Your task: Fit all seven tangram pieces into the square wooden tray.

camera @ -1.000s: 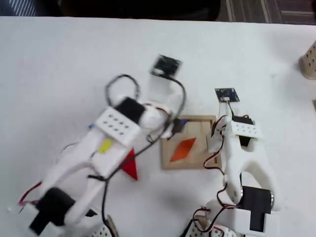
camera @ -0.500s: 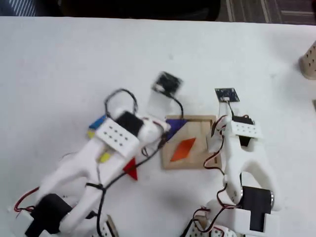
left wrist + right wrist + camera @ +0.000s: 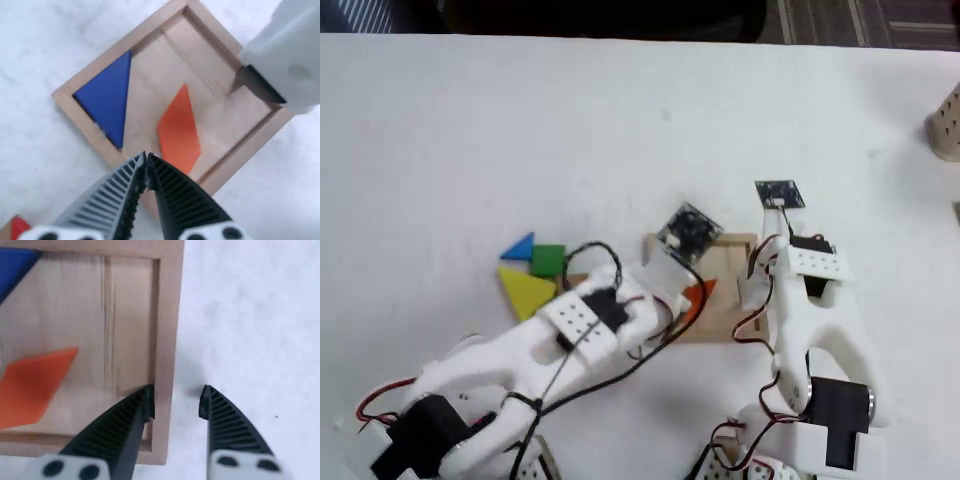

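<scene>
L hand (image 3: pixel 146 157) is clenched on nothing, hanging over the tray (image 3: pixel 171 315) by its near rim. In the last sec its arm swung across the tray, leaving the big blue triangle (image 3: pixel 107 97) seated next to the orange parallelogram (image 3: pixel 179 132). R hand (image 3: pixel 176 397) is released, straddling the rim, unmoved. Newly uncovered farther left on the tabletop (image 3: pixel 620 120): yellow triangle (image 3: pixel 525 290), green square (image 3: pixel 548 260), small blue triangle (image 3: pixel 520 246). So approx 2 of 7 are in.

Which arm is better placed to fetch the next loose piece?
Left. The yellow triangle, green square and blue triangle lie on its side of the tray, and the left gripper is empty; the right gripper straddles the tray's wall.
</scene>
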